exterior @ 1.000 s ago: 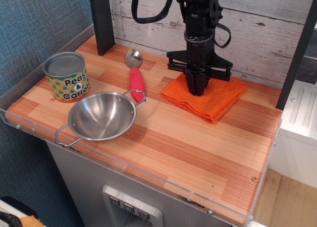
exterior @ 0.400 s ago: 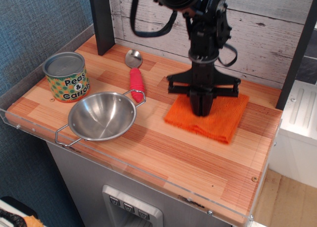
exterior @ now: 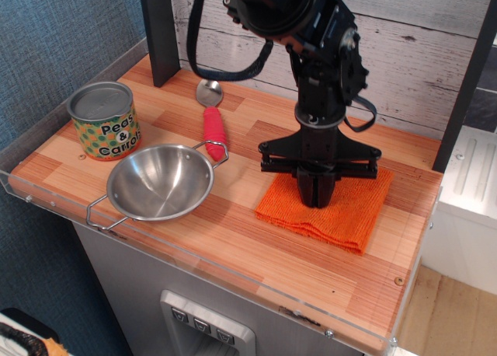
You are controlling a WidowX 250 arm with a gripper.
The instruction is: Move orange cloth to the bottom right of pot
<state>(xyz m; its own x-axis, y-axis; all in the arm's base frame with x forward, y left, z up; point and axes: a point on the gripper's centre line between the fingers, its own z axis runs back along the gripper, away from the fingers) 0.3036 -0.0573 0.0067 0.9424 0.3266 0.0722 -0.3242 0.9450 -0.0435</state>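
On right half of wooden counter: black robot gripper [exterior: 316, 200], pointing straight down, fingers close together, tips pressed into cloth, sliding orange cloth at its middle.
Cloth: bright orange square folded knit cloth [exterior: 342, 216], flat on wooden counter [exterior: 256, 255], to right of pot, w/ gap between.
Pot: small shiny steel bowl-shaped pot w/ wire loop handles [exterior: 159, 182], front-left area, upright.
Spoon: red-handled metal spoon [exterior: 211, 115], behind pot, handle end near pot's right loop.
Can: green-and-orange dotted "Peas & Carrots" tin can [exterior: 102, 120], upper-left of pot, standing.
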